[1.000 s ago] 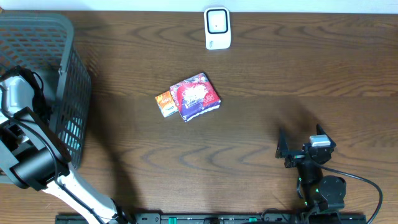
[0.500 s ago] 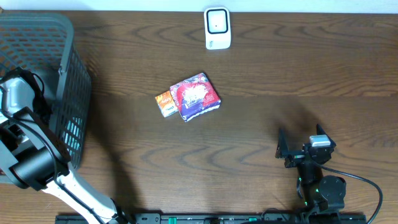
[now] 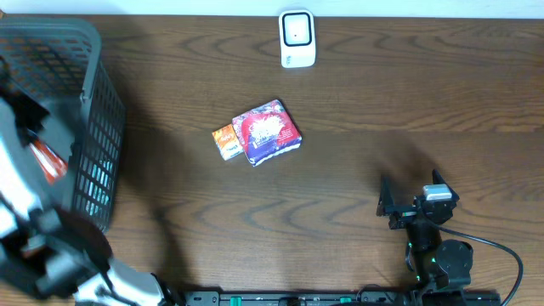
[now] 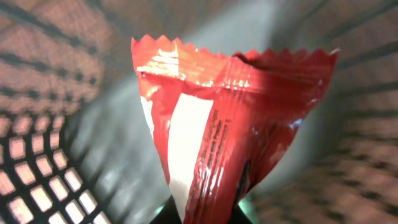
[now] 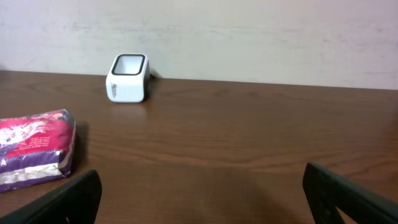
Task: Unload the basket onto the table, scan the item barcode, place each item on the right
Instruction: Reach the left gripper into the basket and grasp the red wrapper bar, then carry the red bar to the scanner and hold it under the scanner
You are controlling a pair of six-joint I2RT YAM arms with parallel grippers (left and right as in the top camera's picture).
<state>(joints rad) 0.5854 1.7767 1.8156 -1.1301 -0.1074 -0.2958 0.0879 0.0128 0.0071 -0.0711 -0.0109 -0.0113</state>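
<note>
The left pincer (image 4: 202, 214) was clenched on a red packet (image 4: 217, 124), gripped by its lower end, so that the crimped top edge was held up beyond the fingertips. Pincer and packet were surrounded by the mesh walls of a grey basket (image 3: 89, 119); in the overhead view the arm was blurred. The right pincer (image 5: 200, 196) was seen released, its jaws spread wide with nothing between them, low over the table (image 5: 249, 143). Far ahead of it, slightly to its left, a white scanner (image 5: 128, 77) was stood upright. Nearer, at its left, a pink pack (image 5: 34, 149) was laid flat, touched by an orange pack (image 3: 225, 141) on the side away from the pincer.
</note>
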